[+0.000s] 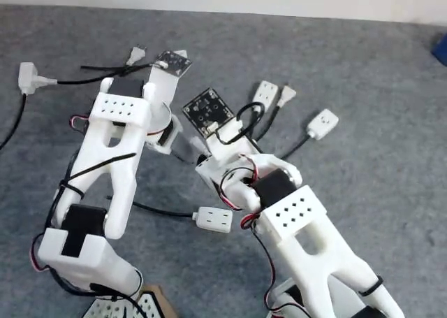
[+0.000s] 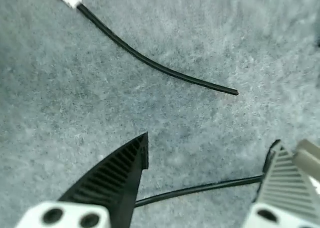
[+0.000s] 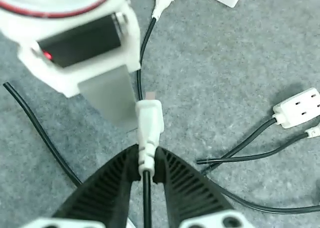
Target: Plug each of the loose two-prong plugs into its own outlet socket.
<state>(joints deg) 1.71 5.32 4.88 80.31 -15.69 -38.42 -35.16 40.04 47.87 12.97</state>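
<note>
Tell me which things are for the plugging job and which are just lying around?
For the job: the white plug in the right hand; the open left hand; a loose plug; the near socket between the arms; the far socket.
Just lying about: a blue thing at the far edge; a brown piece by the left arm's base.

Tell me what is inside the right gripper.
A white plug is clamped in the right gripper, its black cord running out behind. The plug's gripped sides are covered by the fingers.
</note>
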